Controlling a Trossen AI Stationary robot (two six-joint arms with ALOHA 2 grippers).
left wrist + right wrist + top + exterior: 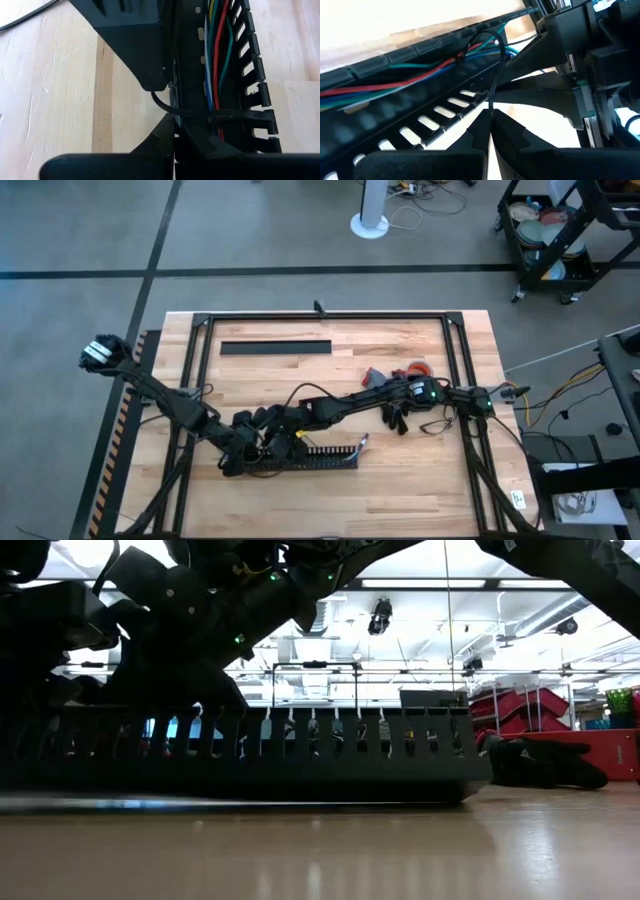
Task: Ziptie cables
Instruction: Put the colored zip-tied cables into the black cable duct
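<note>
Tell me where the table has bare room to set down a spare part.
Bare wood lies along the table's near edge, in front of the slotted duct, and in the far-left corner beside the flat black strip. The middle is crowded: both grippers meet at the duct's left end, and red objects sit at right.

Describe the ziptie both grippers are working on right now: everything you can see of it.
The ziptie is a very thin, dark, stiff-looking plastic strip, bent into an open loop over the red, blue and green cables lying in the black slotted duct. One end runs down between the shut fingers of the right gripper. In the left wrist view it crosses the duct and meets the left gripper, also shut on it. The loop looks loose, not yet cinched.
</note>
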